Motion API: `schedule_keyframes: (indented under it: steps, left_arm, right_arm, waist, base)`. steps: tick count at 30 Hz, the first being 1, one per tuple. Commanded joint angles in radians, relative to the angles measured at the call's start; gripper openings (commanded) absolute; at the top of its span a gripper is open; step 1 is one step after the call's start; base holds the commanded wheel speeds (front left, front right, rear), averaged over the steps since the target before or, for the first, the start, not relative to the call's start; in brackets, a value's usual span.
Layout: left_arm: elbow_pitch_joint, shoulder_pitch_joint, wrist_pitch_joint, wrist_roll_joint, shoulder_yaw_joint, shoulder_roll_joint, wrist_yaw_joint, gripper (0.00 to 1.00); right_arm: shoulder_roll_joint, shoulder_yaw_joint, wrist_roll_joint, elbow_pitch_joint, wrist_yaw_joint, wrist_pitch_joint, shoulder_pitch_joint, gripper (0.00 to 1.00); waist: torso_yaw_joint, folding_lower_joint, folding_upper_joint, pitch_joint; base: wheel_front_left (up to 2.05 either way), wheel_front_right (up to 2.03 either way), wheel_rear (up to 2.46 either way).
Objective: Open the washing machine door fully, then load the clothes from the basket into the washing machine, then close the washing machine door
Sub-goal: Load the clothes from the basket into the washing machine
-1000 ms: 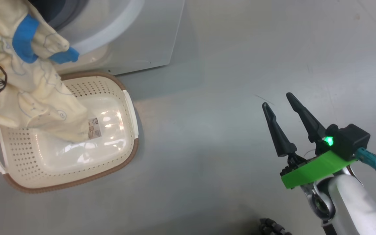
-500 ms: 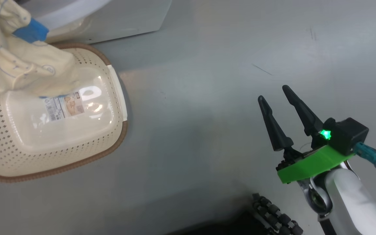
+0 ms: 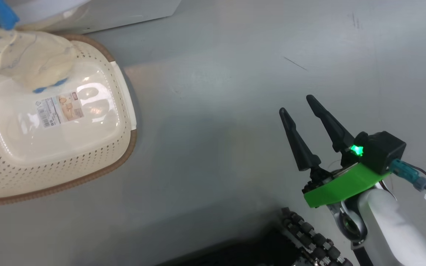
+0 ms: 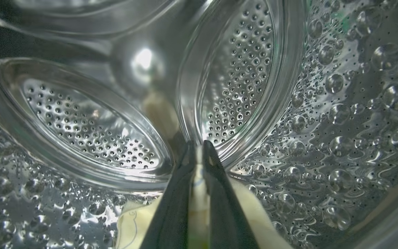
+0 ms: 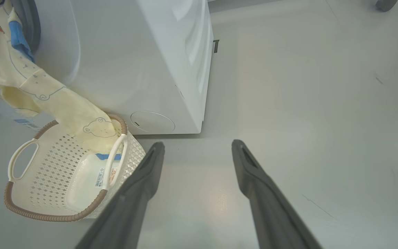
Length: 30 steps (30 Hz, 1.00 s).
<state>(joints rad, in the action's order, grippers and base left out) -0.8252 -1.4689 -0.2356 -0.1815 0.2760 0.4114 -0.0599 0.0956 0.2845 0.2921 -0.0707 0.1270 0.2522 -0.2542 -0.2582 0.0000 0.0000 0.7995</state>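
Well, my left fingers (image 4: 207, 155) are clamped on the pale yellow garment (image 5: 47, 93) deep inside the steel drum (image 4: 240, 79) of the washing machine (image 5: 143, 62), while my right fingers (image 3: 297, 140) stand apart, empty, off to the machine's side. The garment's leg hangs out of the opening into the basket (image 5: 57, 217) in front. If I release now, its weight could drag everything back out.

**Left claw pinched shut, right claw spread wide**

The left gripper (image 4: 199, 147) has its two dark fingers pressed together, with a strip of the clothes (image 4: 199, 193) caught between them just behind the tips. The right gripper (image 3: 295, 104) stands with its jaws far apart, fingers slanting up and leftward. Behind those fingers sit a green wrist bracket (image 3: 340, 184), a lit green lamp (image 3: 356, 150) and the pale forearm (image 3: 390, 229).
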Motion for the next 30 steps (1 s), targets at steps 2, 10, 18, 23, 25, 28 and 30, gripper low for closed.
schedule_keyframes:
  steps: [2, 10, 18, 23, 25, 28, 30]
  left_arm:
    - [0.069, -0.085, -0.023, 0.026, -0.008, 0.062, 0.012, 0.0]
    - [0.063, -0.062, -0.026, 0.002, -0.037, 0.053, 0.003, 0.0]
    - [-0.075, -0.046, -0.021, -0.043, -0.052, 0.018, -0.004, 1.0]
    - [-0.14, -0.036, -0.021, -0.063, -0.053, -0.003, -0.007, 1.0]
    - [-0.156, -0.03, -0.022, -0.066, -0.051, -0.011, -0.007, 1.0]
    - [-0.183, -0.021, -0.023, -0.075, -0.051, -0.02, -0.008, 1.0]
    - [-0.199, -0.016, -0.023, -0.08, -0.05, -0.026, -0.009, 1.0]
  right_arm:
    - [0.004, 0.023, 0.011, 0.024, 0.004, 0.01, 0.021, 1.0]
    - [0.002, 0.03, 0.014, 0.017, 0.004, 0.01, 0.008, 1.0]
    - [0.007, 0.021, 0.011, 0.008, 0.004, 0.01, 0.006, 1.0]
    - [0.011, 0.018, 0.01, 0.007, 0.004, 0.01, 0.006, 1.0]
    - [0.011, 0.018, 0.009, 0.005, 0.004, 0.01, 0.005, 1.0]
    - [0.012, 0.017, 0.01, 0.002, 0.004, 0.01, 0.004, 1.0]
    - [0.014, 0.014, 0.01, 0.001, 0.004, 0.01, 0.004, 1.0]
  waist:
    - [-0.004, 0.0, 0.0, 0.001]
    - [-0.006, 0.0, 0.0, 0.011]
    - [0.013, 0.0, 0.0, -0.016]
    - [0.025, 0.0, 0.0, -0.038]
    - [0.029, 0.0, 0.0, -0.047]
    - [0.033, 0.0, 0.0, -0.064]
    - [0.036, 0.0, 0.0, -0.074]
  base:
    - [0.0, 0.0, 0.0]
    - [0.0, 0.0, 0.0]
    - [0.0, 0.0, 0.0]
    - [0.0, 0.0, 0.0]
    - [0.0, 0.0, 0.0]
    - [0.0, 0.0, 0.0]
    - [0.0, 0.0, 0.0]
